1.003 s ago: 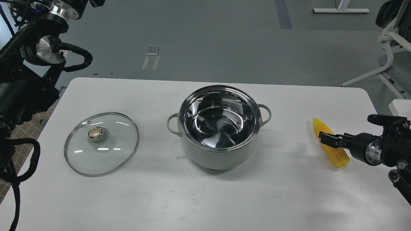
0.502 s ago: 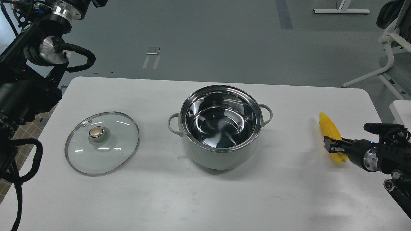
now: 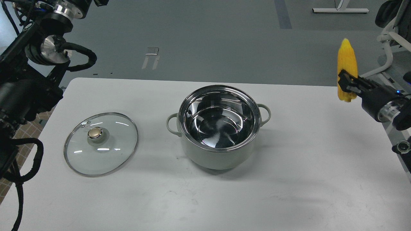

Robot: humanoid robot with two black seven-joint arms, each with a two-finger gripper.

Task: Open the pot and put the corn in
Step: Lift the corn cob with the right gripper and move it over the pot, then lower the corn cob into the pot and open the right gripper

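From the head view: corn (image 3: 346,65) now up in the air at the far right, well clear of the table (image 3: 289,179), where half a second ago it lay flat on the surface near the right edge; stands nearly upright, pointed tip up, blunt end down, seen against the grey floor beyond the table's back edge. Right gripper (image 3: 346,85) raised along with it, clamped across the lower part of the cob, fingers narrow and pressed to its sides, the arm reaching in from the right edge at a higher spot than before. Pot (image 3: 221,128) unmoved at the middle of the table, open, shiny inside bare, one loop handle to the left and one to the right. Corn well apart from the pot, off to its right and higher in the picture. Glass lid (image 3: 101,144) with its gold knob flat on the table to the left of the pot, near but not touching, same place as earlier. Left arm (image 3: 29,83) along the left edge, much as before, rising toward the top left corner; its claw out of the picture, so open or closed cannot be told. White chair (image 3: 390,51) at the far right behind the raised arm
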